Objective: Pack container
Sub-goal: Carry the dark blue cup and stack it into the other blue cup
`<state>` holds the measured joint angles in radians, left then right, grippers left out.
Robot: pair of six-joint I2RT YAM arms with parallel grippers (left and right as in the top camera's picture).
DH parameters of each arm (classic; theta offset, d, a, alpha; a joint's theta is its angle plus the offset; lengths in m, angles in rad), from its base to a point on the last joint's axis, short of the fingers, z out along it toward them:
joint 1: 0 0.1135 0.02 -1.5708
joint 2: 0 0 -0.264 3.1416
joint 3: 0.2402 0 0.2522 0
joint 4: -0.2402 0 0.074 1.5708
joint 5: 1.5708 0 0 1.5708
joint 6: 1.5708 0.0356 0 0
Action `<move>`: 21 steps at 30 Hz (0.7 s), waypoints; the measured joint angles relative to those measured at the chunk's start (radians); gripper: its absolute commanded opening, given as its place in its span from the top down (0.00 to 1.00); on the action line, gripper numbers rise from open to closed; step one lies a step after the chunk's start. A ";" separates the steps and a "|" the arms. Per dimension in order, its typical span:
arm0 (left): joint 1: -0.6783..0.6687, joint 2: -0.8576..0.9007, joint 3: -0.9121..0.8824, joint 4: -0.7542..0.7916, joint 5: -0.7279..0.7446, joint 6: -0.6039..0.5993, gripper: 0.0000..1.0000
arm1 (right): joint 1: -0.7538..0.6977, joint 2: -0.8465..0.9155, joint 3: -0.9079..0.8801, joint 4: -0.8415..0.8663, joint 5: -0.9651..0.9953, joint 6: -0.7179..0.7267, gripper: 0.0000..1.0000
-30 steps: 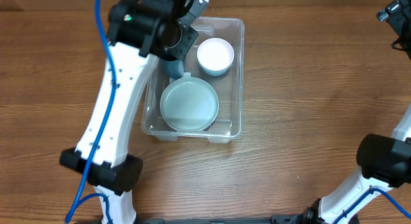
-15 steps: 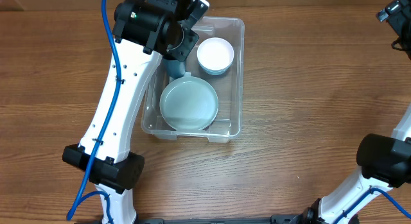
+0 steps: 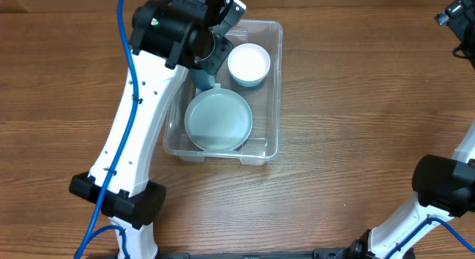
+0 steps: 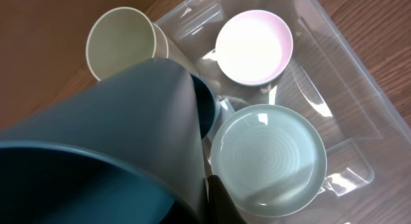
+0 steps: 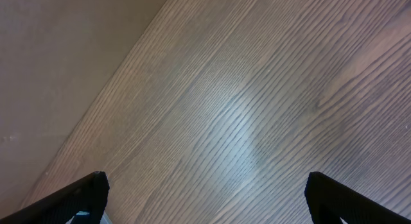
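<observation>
Clear container [image 3: 276,96], dark teal cup [image 4: 96,140], pale mint ringed plate [image 4: 268,158], pink-white bowl [image 4: 253,45], brown wood-grain table [image 5: 257,108]

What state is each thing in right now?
container: open, no lid, partly packed.
white bowl: upright, empty, in container.
pale green dish: flat, empty, in container.
dark teal cup: tilted, held by left gripper.
pale green cup: upright, empty.
left gripper: shut on dark teal cup.
right gripper: open, empty.
</observation>
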<state>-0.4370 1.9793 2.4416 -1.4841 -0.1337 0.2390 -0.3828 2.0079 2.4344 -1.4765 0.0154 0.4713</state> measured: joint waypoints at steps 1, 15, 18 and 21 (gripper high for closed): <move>0.000 -0.008 0.000 -0.004 0.000 0.000 0.96 | 0.000 0.000 0.000 0.000 0.000 0.000 0.00; 0.000 -0.029 0.000 -0.050 0.002 -0.027 0.96 | 0.000 0.000 0.000 -0.001 0.000 0.000 0.00; 0.000 -0.029 0.000 -0.049 0.002 -0.029 0.96 | 0.000 0.000 0.000 0.000 0.000 0.000 0.00; 0.000 -0.029 0.000 -0.042 0.003 -0.030 0.96 | 0.000 0.000 0.000 0.000 0.000 0.000 0.00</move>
<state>-0.4370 1.9507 2.4416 -1.5261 -0.1303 0.2092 -0.3828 2.0079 2.4344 -1.4769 0.0158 0.4717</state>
